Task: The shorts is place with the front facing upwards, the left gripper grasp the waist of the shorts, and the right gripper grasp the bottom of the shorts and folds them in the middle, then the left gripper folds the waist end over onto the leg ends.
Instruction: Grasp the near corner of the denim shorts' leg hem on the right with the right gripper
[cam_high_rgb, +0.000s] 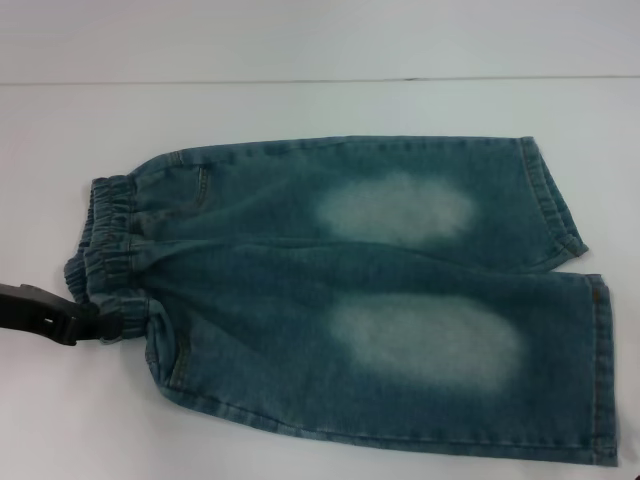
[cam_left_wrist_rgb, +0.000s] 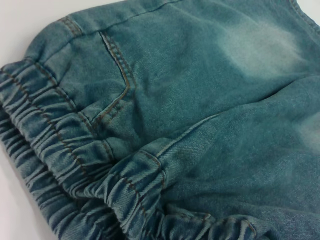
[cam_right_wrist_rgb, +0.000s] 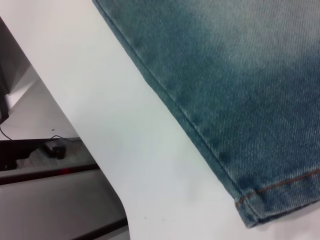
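The shorts (cam_high_rgb: 350, 300) are lying flat on the white counter (cam_high_rgb: 300, 110); the left tool (cam_high_rgb: 90, 322) is holding the waist (cam_high_rgb: 110, 250); only the right wrist view is showing the counter edge and a dark floor cable (cam_right_wrist_rgb: 30, 142).

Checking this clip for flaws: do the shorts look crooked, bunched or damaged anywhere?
No damage shows. The shorts lie flat on the table, except the waistband, bunched in the left gripper.
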